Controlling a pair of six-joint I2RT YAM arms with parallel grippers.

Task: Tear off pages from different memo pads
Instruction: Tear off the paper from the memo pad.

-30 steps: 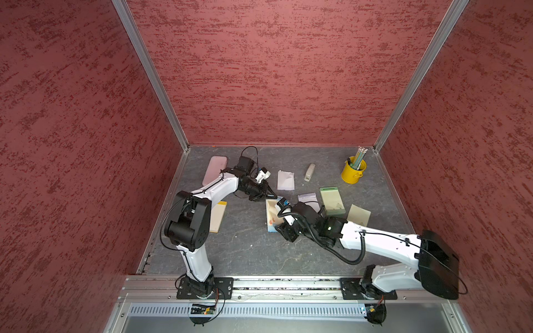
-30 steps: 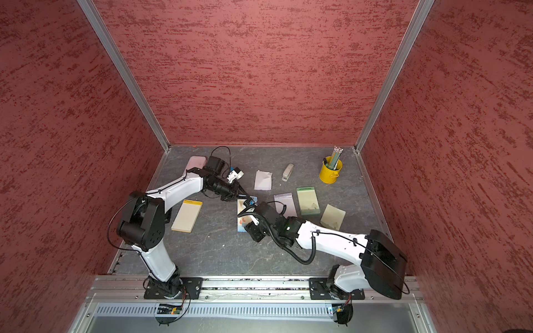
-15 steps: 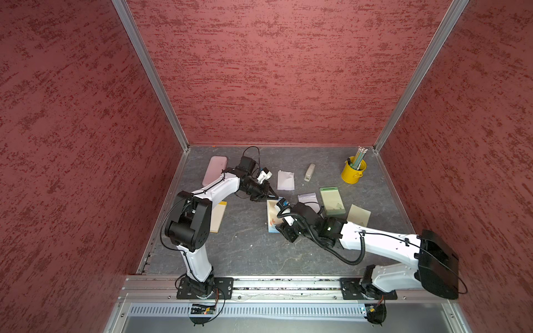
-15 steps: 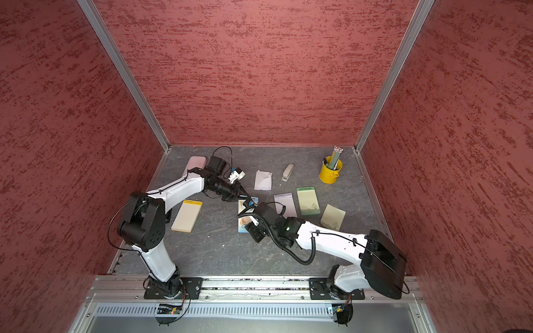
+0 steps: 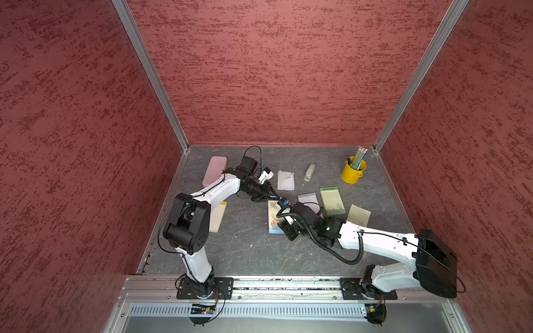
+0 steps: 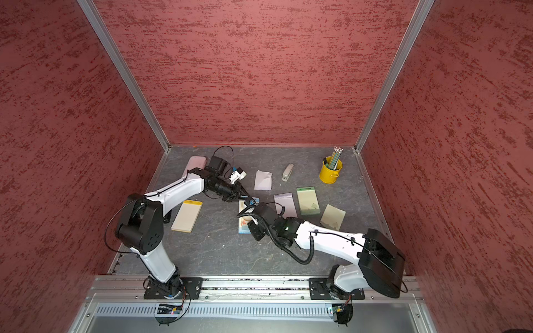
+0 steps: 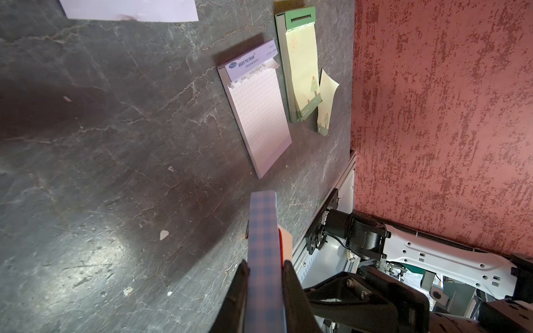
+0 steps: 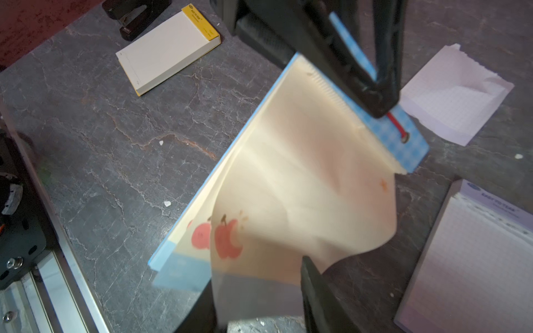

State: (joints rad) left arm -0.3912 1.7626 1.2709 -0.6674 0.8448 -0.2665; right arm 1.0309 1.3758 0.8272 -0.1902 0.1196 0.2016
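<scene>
The left gripper [image 7: 265, 263] clamps the blue-checked memo pad [image 8: 409, 144] by its top strip. The right gripper [image 8: 256, 276] has its jaws apart around the free end of the cream page [image 8: 302, 187] (I would close them fully first), then pull slowly along the perforation.

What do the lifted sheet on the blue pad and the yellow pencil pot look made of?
Sheet on the blue pad: thin matte cream paper; it curls, creases and has a perforated top edge. Yellow pencil pot: probably painted metal, smooth with slight sheen, thin rim and small side handle; plastic is possible.
</scene>
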